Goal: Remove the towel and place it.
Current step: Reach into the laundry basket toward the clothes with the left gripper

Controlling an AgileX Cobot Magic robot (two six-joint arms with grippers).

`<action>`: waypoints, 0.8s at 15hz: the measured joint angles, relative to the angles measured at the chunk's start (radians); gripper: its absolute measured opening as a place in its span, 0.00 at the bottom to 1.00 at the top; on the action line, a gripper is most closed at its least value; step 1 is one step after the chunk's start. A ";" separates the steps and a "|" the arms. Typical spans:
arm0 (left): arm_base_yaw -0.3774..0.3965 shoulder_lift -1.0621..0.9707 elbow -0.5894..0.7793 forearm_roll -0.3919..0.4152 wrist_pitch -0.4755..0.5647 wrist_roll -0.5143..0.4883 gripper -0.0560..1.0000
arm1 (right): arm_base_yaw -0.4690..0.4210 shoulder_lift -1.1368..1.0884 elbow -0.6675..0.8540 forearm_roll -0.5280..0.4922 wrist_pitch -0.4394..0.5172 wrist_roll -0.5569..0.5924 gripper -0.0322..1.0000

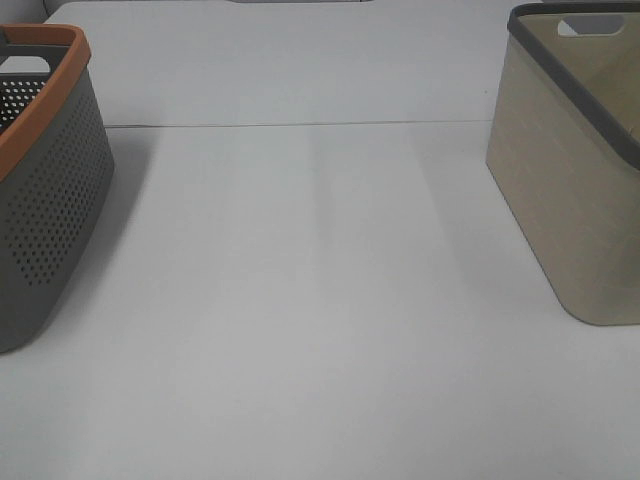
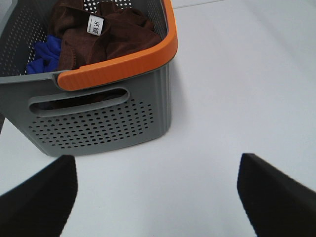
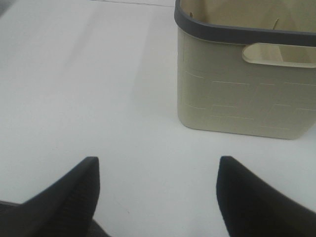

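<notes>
Zero steps recorded complete: found the towel (image 2: 114, 40) bunched in the orange-rimmed basket (image 2: 123, 64), left jaws wide open, right jaws part open, both empty, placement pending.

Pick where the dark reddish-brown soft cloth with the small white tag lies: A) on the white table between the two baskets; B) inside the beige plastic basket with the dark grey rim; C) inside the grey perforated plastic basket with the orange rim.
C: the left wrist view shows the reddish-brown cloth bunched inside the grey perforated basket, next to a blue cloth.
</notes>
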State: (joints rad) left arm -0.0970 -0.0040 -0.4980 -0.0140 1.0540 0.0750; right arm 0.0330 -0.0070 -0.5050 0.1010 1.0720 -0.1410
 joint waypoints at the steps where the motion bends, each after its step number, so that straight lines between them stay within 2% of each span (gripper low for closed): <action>1: 0.000 0.000 0.000 0.000 0.000 0.000 0.84 | 0.000 0.000 0.000 0.000 0.000 0.000 0.66; 12: 0.000 0.000 0.000 0.000 0.000 0.000 0.84 | 0.000 0.000 0.000 0.000 0.000 0.000 0.66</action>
State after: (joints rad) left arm -0.0970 -0.0040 -0.4980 -0.0140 1.0540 0.0750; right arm 0.0330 -0.0070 -0.5050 0.1010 1.0720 -0.1410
